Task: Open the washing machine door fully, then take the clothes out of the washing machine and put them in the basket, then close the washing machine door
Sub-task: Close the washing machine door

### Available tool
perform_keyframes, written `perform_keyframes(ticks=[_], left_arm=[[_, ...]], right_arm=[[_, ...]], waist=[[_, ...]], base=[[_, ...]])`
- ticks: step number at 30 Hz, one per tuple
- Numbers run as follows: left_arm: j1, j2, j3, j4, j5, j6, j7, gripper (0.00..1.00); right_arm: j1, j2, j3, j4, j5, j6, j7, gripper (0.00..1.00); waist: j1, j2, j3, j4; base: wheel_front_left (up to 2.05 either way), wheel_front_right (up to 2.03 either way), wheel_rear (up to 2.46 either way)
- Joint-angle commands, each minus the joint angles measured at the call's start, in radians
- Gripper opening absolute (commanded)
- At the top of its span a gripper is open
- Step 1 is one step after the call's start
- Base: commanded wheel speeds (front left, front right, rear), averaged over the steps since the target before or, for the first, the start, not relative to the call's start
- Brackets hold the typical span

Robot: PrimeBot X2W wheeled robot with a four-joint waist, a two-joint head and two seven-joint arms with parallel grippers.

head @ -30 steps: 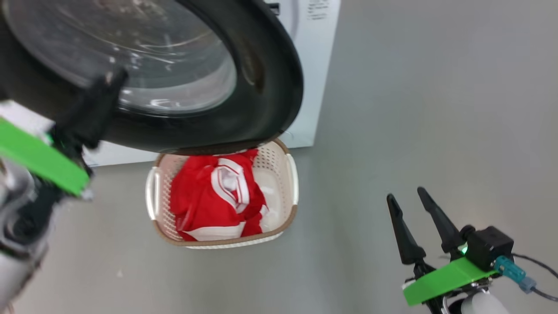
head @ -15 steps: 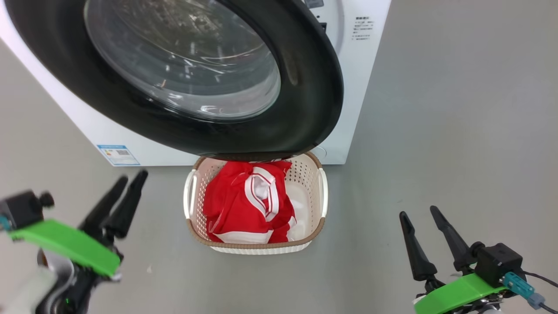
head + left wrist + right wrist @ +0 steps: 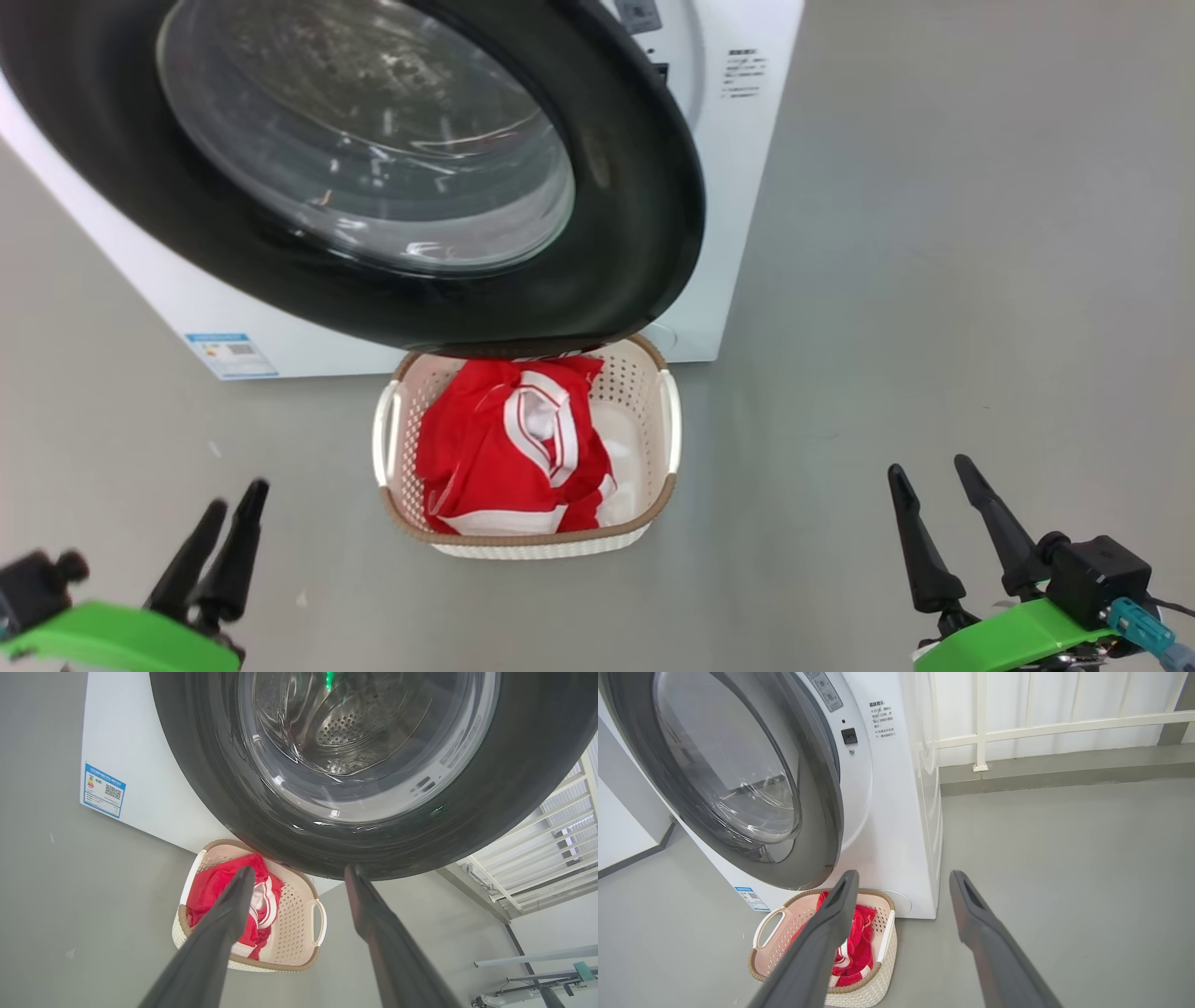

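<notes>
With the clothes (image 3: 485, 457) laid in the basket (image 3: 669, 422) at 6 o'clock beneath the washing machine door (image 3: 644, 215), and the left end effector (image 3: 236, 495) and right end effector (image 3: 929, 465) held spread and empty, the door may be left unlatched if no firm push is given.

The left gripper (image 3: 236, 499) is sitting at about 7 o'clock in the head view. Its two dark fingers are pointing toward 1 o'clock and nearly overlapping from that angle. In its own wrist view they are standing well apart with nothing between them. The right gripper (image 3: 929, 467) is sitting at about 5 o'clock, its fingers spread, leaning toward 11 o'clock and gripping nothing.
</notes>
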Motion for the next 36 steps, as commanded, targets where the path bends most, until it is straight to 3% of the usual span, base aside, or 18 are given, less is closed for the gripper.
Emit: perform_keyframes(ticks=[1,14,21,32,36], left_arm=[[0.012,0.023,0.077,-0.003,0.048,-0.006,-0.012,1.00],[0.162,-0.162,0.317,0.003,0.366,-0.006,-0.012,1.00],[0.209,-0.236,0.418,-0.054,0.635,-0.006,-0.012,1.00],[0.261,-0.347,0.512,-0.170,0.942,-0.006,-0.012,1.00],[0.276,-0.377,0.528,-0.194,0.992,-0.006,-0.012,1.00]], right_arm=[[0.000,-0.013,0.014,-0.026,-0.008,0.005,-0.006,1.00],[0.004,-0.012,-0.017,-0.040,-0.008,0.005,-0.006,1.00],[0.003,-0.010,-0.023,-0.041,-0.007,0.005,-0.006,1.00],[0.009,-0.007,-0.029,-0.042,-0.004,0.005,-0.006,1.00],[0.013,-0.006,-0.031,-0.044,-0.004,0.005,-0.006,1.00]], waist=[[0.0000,0.0000,-0.005,-0.018],[0.0000,0.0000,-0.006,-0.066],[0.0000,0.0000,-0.012,-0.075],[0.0000,0.0000,-0.021,-0.079],[0.0000,0.0000,-0.026,-0.079]], base=[[0.00,0.00,0.00],[0.00,0.00,0.00],[0.00,0.00,0.00],[0.00,0.00,0.00],[0.00,0.00,0.00]])
